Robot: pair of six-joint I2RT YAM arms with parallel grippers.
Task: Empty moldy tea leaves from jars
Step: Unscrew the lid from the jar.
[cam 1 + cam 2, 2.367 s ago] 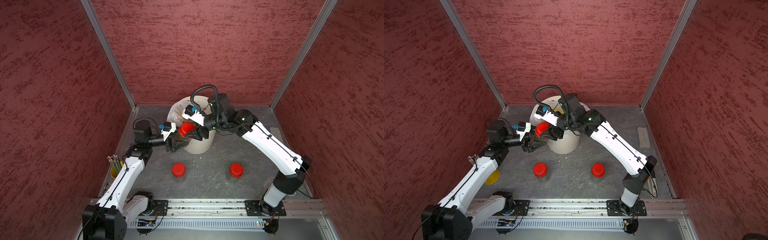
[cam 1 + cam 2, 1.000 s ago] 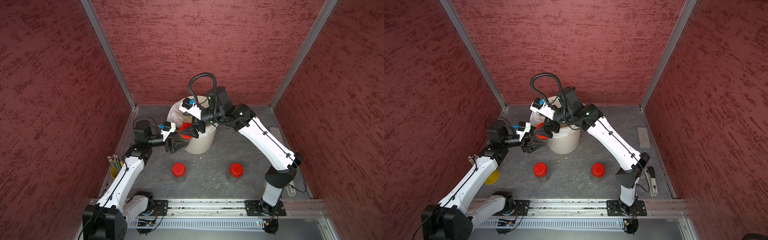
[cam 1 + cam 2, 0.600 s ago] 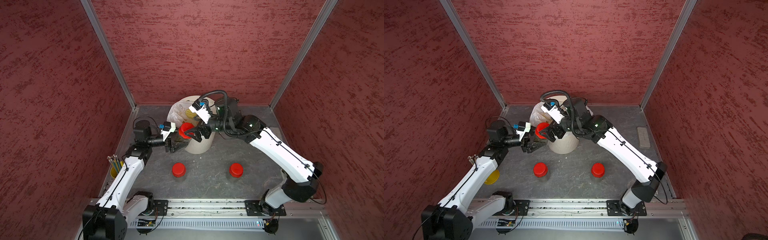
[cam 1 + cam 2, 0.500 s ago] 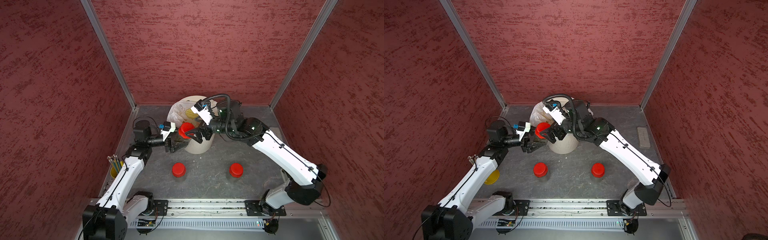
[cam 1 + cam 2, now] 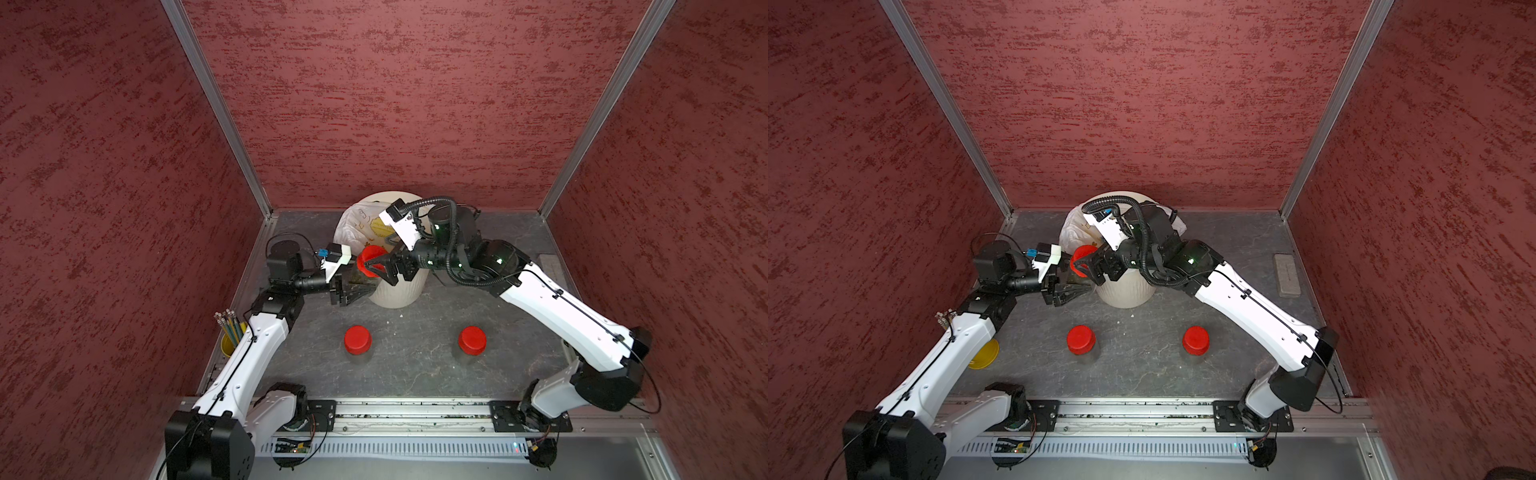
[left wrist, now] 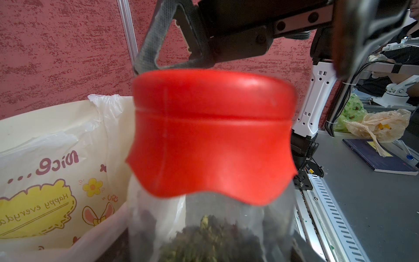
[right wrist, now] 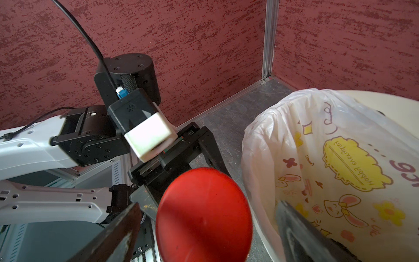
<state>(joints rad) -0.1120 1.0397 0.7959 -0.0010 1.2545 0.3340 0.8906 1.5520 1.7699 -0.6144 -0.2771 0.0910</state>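
- Left arm reaches from its base at 7 o'clock up to the bin's side; the left gripper [image 5: 360, 287] is clamped on the clear body of the held jar [image 6: 204, 231], carrying it lid-up above the table.
- Right arm stretches in from 5 o'clock, its wrist over the bin [image 5: 397, 291]; the right gripper [image 5: 379, 268] stands wide, one finger on each side of the red lid [image 7: 204, 217] with a gap on both sides, gripping nothing.
- The held jar sits at the bin's 8 o'clock, just beside the rim; red walls [image 5: 374, 104] close in at 9, 12 and 3 o'clock; the base rail [image 5: 415, 411] runs at 6.
- The 7 o'clock jar [image 5: 358, 340] and the 5 o'clock jar [image 5: 471, 340] stand lidded on the table; well apart from each other and from both arms.
- The held jar contains dark greenish leaves; the bin is lined with a white printed bag [image 7: 317, 158]; what the two standing jars contain cannot be told.
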